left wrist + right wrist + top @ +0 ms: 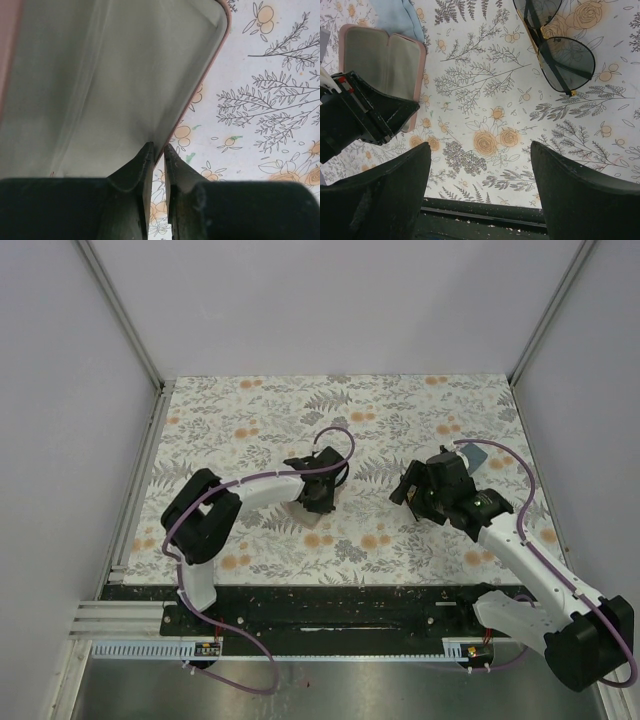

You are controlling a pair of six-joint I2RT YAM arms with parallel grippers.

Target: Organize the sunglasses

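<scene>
Left end effector (159, 157): fingers nearly together, pinched on the thin rim of the pink case (100, 90). The case lay open, its pale grey-green lining up. Right end effector (480, 147): fingers spread wide, nothing between them, floral table (485, 100) showing through the gap.

Right wrist view: sunglasses (560, 45) at about 1 o'clock, dark lenses, thin frame with gold-coloured touches, arms folded, lying flat on the table and well apart from the case. Open case sat at 10 o'clock, with the left arm's black end effector at its near edge. Light blue cloth (395, 15) at 11 o'clock, just beyond the case.

Top view: right end effector stood at 3 o'clock of the left one, both near mid-table. The sunglasses could not be made out there.
</scene>
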